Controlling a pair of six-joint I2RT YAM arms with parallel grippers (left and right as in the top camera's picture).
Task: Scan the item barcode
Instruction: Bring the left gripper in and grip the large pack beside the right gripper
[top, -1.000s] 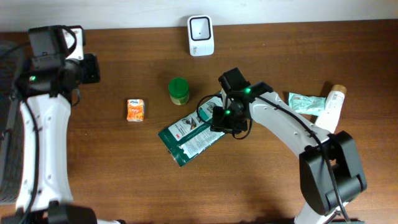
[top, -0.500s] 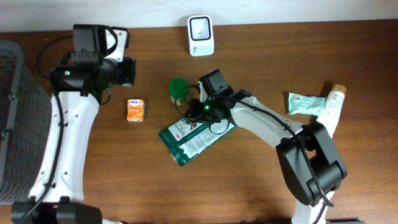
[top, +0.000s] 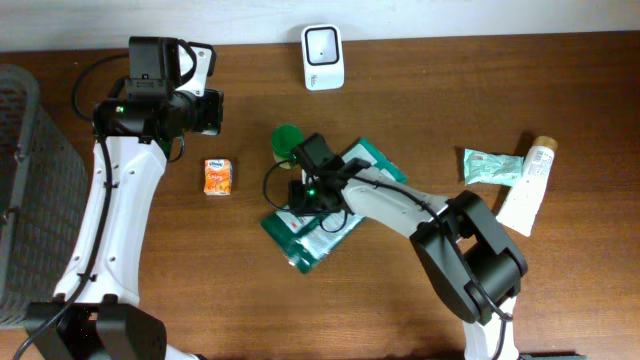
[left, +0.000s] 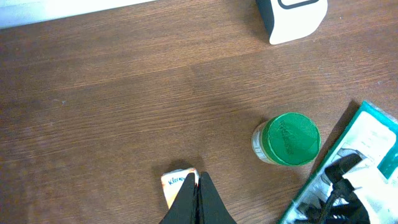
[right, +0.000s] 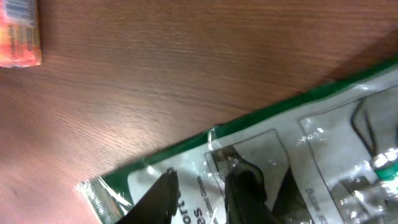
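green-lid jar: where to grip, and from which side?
Probably from above, fingers down around the jar's round wall near the top: it stands upright, cap facing up. Keep the fingers off the side facing the pouch, which lies close by.

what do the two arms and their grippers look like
Both arms have smooth white link shells joined by black joint housings, with loose black cables looping near the wrists. The left arm and right arm each show a small green light near the wrist. The left gripper and right gripper have slim, dark, tapering fingers.
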